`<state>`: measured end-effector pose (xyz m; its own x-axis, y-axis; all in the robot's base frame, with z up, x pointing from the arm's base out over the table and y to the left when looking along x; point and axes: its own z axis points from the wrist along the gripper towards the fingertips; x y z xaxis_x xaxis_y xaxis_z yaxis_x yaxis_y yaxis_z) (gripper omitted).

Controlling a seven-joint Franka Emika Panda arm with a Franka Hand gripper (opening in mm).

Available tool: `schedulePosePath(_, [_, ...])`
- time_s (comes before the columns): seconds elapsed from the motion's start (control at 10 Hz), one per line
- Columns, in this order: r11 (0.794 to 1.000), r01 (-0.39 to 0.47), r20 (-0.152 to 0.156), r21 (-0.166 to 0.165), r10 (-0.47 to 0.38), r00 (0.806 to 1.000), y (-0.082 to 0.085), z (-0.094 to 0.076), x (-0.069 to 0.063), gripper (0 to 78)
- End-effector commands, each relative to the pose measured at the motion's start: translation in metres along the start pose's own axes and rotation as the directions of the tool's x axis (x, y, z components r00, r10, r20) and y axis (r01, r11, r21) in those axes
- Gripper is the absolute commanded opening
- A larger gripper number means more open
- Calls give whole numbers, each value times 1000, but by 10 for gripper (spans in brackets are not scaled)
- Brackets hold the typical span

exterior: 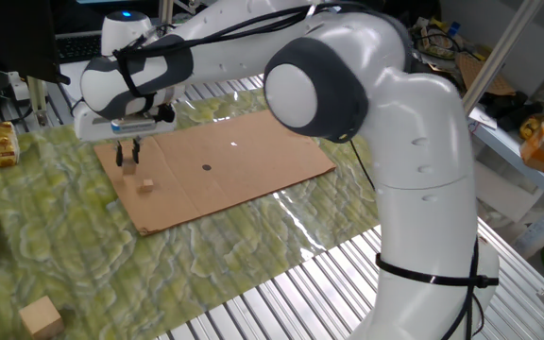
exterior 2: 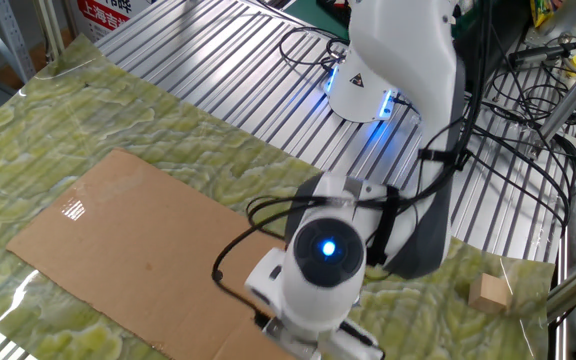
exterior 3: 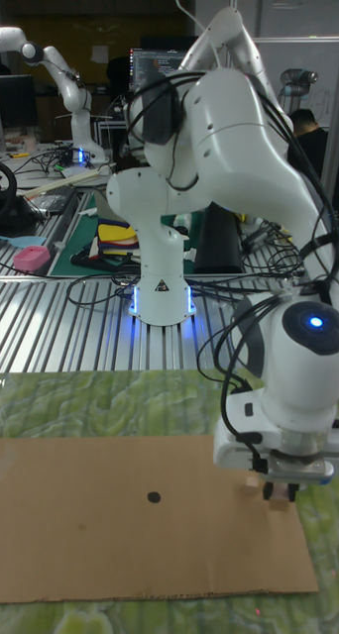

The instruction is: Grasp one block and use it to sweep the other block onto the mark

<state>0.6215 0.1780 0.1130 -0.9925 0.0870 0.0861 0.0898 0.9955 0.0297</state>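
Glossy white plastic robot arm point(exterior: 414, 142), dark grey matt joint bands. Flat matt brown cardboard sheet point(exterior: 244, 161), smooth. Small tan wooden cube point(exterior: 145, 186), unfinished. Shiny wrinkled green marbled cover point(exterior: 244, 255) over ribbed bare-metal counter point(exterior 2: 218, 70).

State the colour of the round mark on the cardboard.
Black; the mark shows best in one fixed view.

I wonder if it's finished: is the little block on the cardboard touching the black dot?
Apart. One fixed view shows bare cardboard between the little block and the black dot.
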Motion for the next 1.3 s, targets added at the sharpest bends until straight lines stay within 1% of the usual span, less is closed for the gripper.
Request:
schedulePosePath(0.1, [999,-9,-23,-38,8,1000,-3,2,20,11])
schedulePosePath(0.2, [999,-6,-23,-39,5,1000,-4,3,23,11])
schedulePosePath(0.3, [999,11,-22,-50,-12,1000,-8,9,36,11])
schedulePosePath(0.4, [999,11,-22,-50,-12,1000,-8,9,36,11])
schedulePosePath(0.5, [995,48,-25,-93,-50,998,-8,10,36,11])
schedulePosePath(0.7, [993,67,-15,-98,-69,998,-6,11,29,11])
schedulePosePath(0.8, [993,69,-18,-96,-71,997,-6,11,27,11])
schedulePosePath(0.9, [993,69,-24,-93,-71,997,-6,13,27,11])
schedulePosePath(1.2, [994,69,-18,-85,-71,997,-9,21,24,11])
schedulePosePath(1.3, [995,71,-18,-75,-72,997,-12,24,23,11])
